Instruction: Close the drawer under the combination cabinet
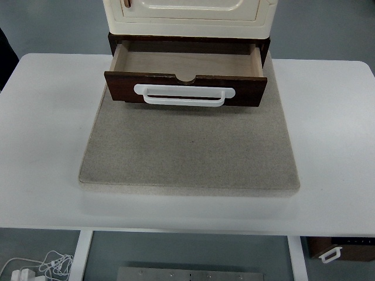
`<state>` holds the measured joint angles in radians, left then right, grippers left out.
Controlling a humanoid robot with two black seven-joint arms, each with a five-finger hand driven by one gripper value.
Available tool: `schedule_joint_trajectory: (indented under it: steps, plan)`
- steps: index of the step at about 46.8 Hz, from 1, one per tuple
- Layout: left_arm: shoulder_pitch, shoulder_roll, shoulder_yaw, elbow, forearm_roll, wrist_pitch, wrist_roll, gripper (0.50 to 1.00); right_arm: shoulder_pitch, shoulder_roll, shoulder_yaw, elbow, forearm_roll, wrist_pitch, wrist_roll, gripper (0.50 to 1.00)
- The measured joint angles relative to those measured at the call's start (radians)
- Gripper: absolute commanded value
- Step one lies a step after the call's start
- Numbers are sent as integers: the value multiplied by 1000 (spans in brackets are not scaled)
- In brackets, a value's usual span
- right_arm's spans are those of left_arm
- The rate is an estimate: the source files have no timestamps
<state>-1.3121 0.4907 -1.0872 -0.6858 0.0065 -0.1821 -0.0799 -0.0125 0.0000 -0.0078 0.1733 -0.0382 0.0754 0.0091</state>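
Note:
A cream combination cabinet stands at the far middle of the table on a grey mat. Under it a dark brown wooden drawer is pulled out toward me, with its empty inside showing. A white bar handle runs across the drawer's front. Neither of my hands shows in the head view. Only a dark sliver of the left arm is at the far left edge.
The white table spreads out on both sides of the mat. Below the table, white cables lie at the bottom left and a brown box with a white handle sits at the bottom right.

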Motion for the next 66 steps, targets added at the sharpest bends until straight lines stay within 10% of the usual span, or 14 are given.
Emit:
schedule_joint_trajectory:
  steps: [24, 66]
  plan:
    - [-13, 30, 51, -377, 195, 115, 0, 1000, 0, 0, 0, 0, 0, 0, 0, 952]
    - [-63, 49, 642, -856, 320, 54, 46, 1000, 0, 0, 0, 0, 0, 0, 0, 952]
